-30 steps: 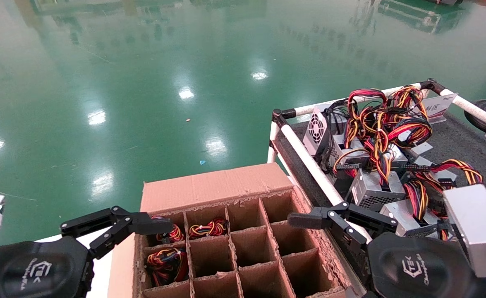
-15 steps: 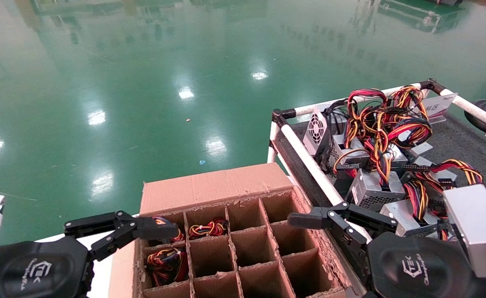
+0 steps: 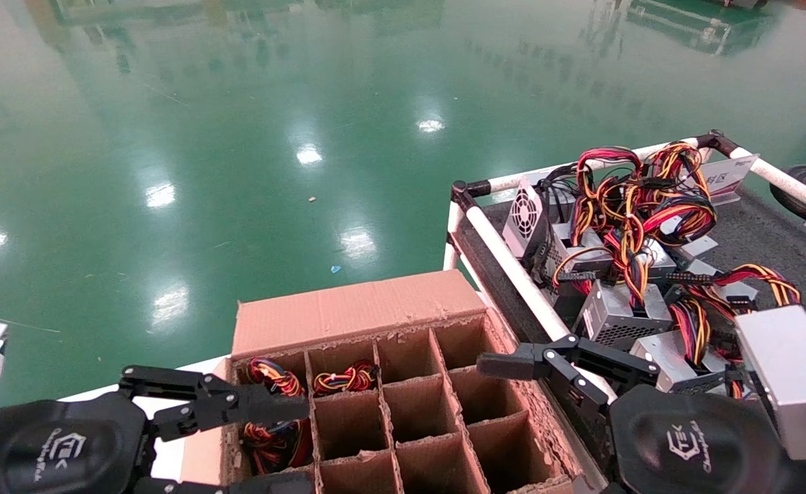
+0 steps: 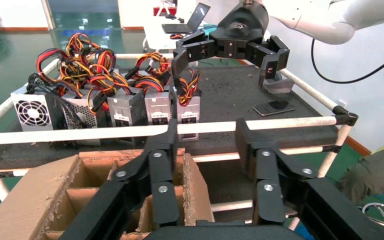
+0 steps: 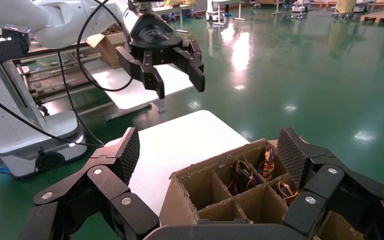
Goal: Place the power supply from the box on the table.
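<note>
The box [image 3: 354,310] stands low in the head view, with wire bundles of power supplies [image 3: 345,377] showing in its left cells; the metal bodies are hidden. My left gripper [image 3: 297,444] is open over the box's left column, above a wire bundle [image 3: 274,439]. In the left wrist view that gripper [image 4: 207,132] straddles a box wall [image 4: 192,185] with nothing held. My right gripper [image 3: 516,412] hangs open and empty at the box's right edge, beside the table [image 3: 773,240]. The right wrist view shows the right gripper [image 5: 210,150] above the box [image 5: 177,210].
Several power supplies [image 3: 622,312] with tangled wires lie on the table behind its white rail [image 3: 512,274]. A flat dark slab [image 4: 274,107] and a black stand lie on the felt. A white surface [image 5: 175,145] lies left of the box. Green floor surrounds everything.
My left gripper has dropped lower and reached further over the box's left cells. The right gripper has stayed where it was.
</note>
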